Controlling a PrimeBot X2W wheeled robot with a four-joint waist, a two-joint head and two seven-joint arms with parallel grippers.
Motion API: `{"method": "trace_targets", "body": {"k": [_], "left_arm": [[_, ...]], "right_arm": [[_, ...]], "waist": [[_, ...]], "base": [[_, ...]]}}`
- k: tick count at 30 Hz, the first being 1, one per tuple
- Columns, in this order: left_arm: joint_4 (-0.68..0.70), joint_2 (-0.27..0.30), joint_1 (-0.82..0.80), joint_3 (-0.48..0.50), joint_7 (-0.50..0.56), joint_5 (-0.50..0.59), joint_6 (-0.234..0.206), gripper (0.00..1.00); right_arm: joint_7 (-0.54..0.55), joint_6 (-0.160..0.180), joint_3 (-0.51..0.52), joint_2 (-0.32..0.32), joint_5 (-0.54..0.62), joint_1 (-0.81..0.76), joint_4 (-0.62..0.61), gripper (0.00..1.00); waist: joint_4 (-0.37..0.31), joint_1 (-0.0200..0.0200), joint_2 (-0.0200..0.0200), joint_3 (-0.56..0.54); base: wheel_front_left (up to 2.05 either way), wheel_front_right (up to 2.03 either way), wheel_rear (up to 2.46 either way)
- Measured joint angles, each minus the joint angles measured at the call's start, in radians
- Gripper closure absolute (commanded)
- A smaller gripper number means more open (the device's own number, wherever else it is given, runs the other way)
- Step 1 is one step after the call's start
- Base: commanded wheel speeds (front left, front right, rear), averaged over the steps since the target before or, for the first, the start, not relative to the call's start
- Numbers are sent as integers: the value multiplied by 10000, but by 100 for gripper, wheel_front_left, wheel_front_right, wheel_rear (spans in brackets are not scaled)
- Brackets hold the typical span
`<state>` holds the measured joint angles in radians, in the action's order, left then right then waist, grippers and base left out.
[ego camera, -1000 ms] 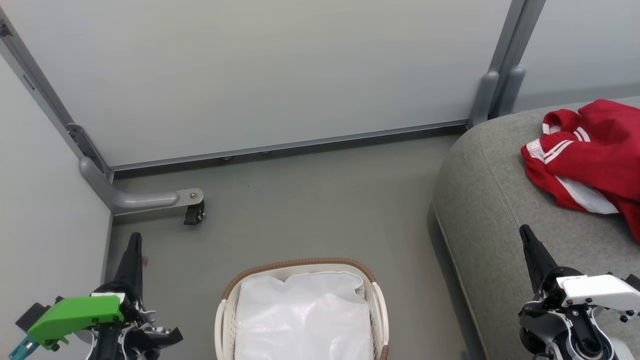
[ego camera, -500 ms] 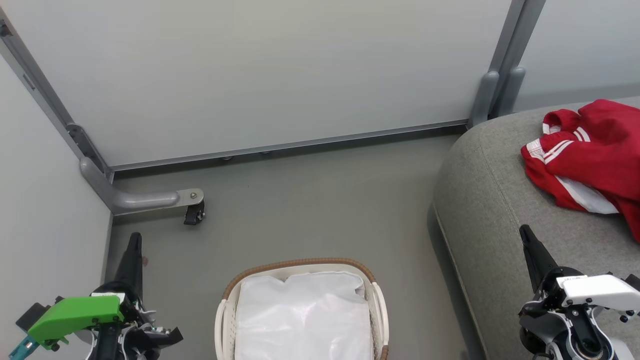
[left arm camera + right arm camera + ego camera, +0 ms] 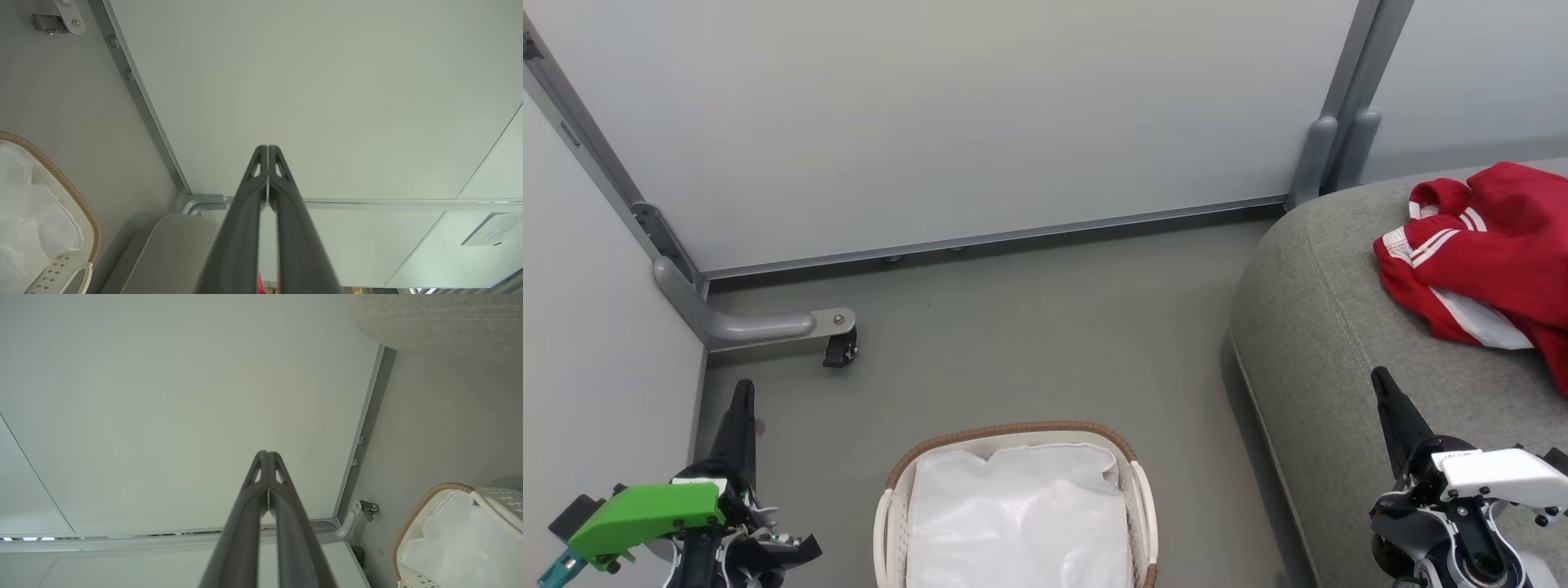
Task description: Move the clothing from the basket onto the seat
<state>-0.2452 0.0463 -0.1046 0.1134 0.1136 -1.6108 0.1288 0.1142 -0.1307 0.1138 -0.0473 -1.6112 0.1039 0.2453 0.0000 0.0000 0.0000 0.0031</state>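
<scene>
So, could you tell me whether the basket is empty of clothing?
Empty as far as visible: the basket holds just its white liner; the red clothing lies on the seat. Its near end is cropped.

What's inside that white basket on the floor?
A crumpled white liner cloth lies inside the basket. The red clothing is over on the grey seat. Anything beneath the cloth is covered.
</scene>
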Motion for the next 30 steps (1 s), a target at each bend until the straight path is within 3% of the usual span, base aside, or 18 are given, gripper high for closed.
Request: {"method": "trace_targets", "body": {"k": [30], "left_arm": [[0, 0, 0, 0, 0, -4, -2, 100]], "right_arm": [[0, 0, 0, 0, 0, 0, 0, 100]], "waist": [[0, 0, 0, 0]], "base": [[0, 0, 0]]}}
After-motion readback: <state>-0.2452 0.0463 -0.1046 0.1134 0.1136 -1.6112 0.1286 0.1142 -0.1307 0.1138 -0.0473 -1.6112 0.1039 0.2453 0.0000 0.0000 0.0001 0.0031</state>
